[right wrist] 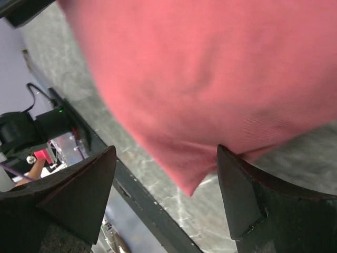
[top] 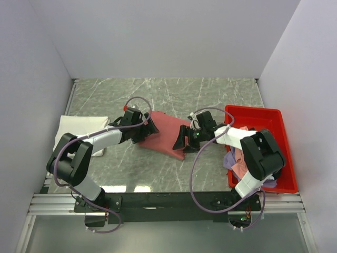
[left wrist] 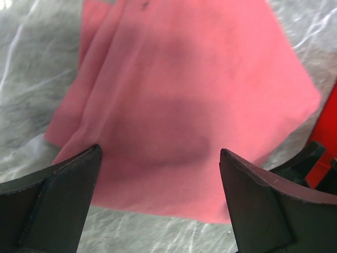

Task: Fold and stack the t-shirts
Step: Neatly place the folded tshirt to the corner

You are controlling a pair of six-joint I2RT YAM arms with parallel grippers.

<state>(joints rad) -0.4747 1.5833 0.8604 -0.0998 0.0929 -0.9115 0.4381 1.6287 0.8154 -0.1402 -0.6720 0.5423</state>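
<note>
Seen from above, a dusty red t-shirt [top: 166, 136] lies partly folded in the middle of a grey marbled desk [top: 174, 95]. The left tool [left wrist: 160, 153] hovers over its left edge with its fingers spread wide, holding nothing. The right tool [right wrist: 166, 150] sits at the shirt's near right corner, also released, with cloth showing beyond the gap but not pinched. A folded white t-shirt [top: 73, 132] rests at the desk's left edge, well apart from the red one. A red plastic tray [top: 253, 109] on the right holds crumpled pink [top: 239, 166] and lavender [top: 229, 158] t-shirts.

The fold looks unfinished. To do it well, each tool should probably pinch every layer at its edge, then both should lift together and lay the edges squarely. A one-sided grab could drag the cloth askew.

No brand, label or writing can be read.
</note>
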